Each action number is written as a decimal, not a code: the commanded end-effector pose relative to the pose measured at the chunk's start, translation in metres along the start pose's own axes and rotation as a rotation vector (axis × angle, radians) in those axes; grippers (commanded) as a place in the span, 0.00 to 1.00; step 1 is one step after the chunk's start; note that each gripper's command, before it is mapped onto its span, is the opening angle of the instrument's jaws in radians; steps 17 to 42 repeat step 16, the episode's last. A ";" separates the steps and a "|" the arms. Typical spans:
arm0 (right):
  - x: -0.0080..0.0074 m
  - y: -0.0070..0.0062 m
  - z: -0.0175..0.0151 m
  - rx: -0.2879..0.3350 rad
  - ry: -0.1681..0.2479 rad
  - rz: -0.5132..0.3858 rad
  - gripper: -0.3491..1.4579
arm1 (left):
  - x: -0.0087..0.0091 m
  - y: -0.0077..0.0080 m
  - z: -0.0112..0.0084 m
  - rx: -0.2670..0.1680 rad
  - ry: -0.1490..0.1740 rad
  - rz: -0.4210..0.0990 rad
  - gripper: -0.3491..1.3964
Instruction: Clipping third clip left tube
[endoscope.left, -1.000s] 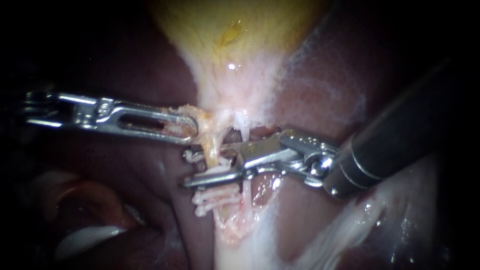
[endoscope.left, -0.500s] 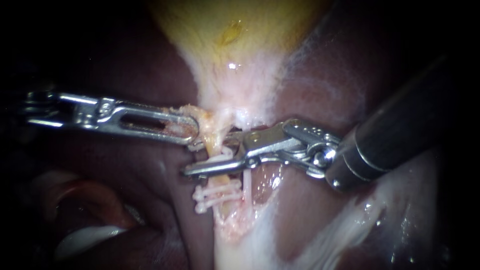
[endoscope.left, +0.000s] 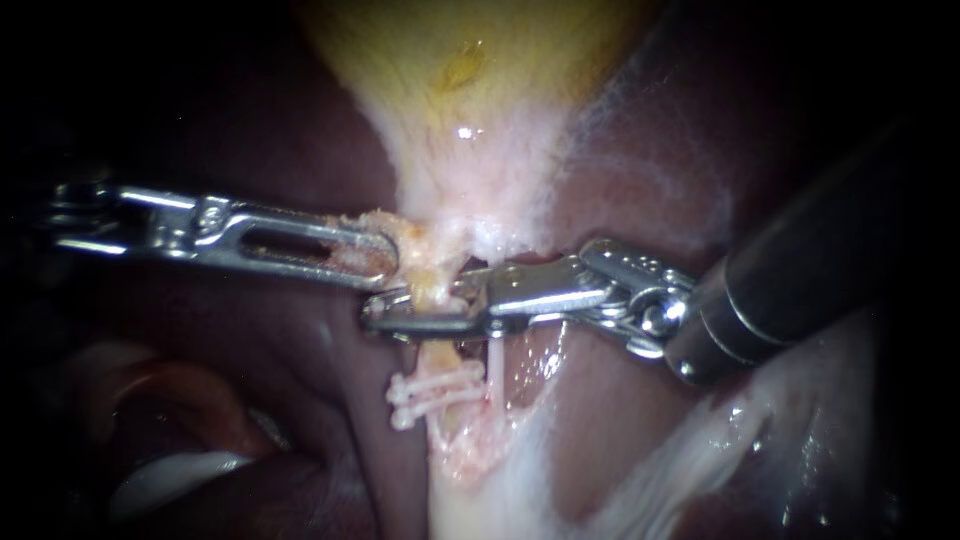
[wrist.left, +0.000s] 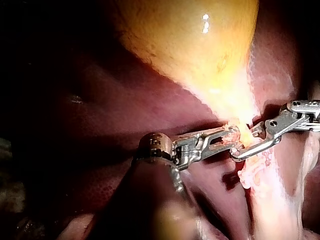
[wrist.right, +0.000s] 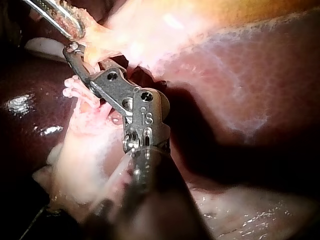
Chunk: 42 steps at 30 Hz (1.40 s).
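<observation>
In the endoscope view my right instrument (endoscope.left: 377, 318) lies across the left tube (endoscope.left: 432, 287), its jaws pressed together on it from both sides just below the gallbladder (endoscope.left: 470, 80) neck. Lower on the same tube sit two white clips (endoscope.left: 435, 388). The thin pale right tube (endoscope.left: 495, 368) runs beside them, behind the jaws. My left instrument (endoscope.left: 385, 258) is shut on yellowish tissue at the neck, holding it to the left. The right wrist view shows my right instrument (wrist.right: 72, 50) closed across the tube, clips (wrist.right: 75, 92) beside it. In the left wrist view my left instrument (wrist.left: 235, 137) grips the neck.
Dark red liver (endoscope.left: 640, 170) surrounds the dissected area. A pale band of tissue (endoscope.left: 480, 500) runs down from the clips, and a whitish strip (endoscope.left: 690, 470) lies under the right shaft. A reddish fold (endoscope.left: 180, 400) sits low on the left.
My right instrument's jaws, open around the left tube a second ago, have closed onto it and shifted slightly up the tube. The left instrument has held still.
</observation>
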<state>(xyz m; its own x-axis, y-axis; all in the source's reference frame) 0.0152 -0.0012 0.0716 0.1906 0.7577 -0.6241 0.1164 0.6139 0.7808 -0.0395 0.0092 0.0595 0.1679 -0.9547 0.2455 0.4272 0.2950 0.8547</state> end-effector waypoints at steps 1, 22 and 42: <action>-0.0001 0.0000 0.0000 0.001 -0.001 -0.001 0.00 | 0.0000 0.0000 0.0000 0.002 0.001 0.000 0.00; -0.0001 0.0002 -0.0002 0.001 -0.001 -0.007 0.00 | 0.0000 0.0001 0.0000 0.002 0.001 0.000 0.00; -0.0001 0.0002 -0.0002 0.001 -0.001 -0.007 0.00 | 0.0000 0.0001 0.0000 0.002 0.001 0.000 0.00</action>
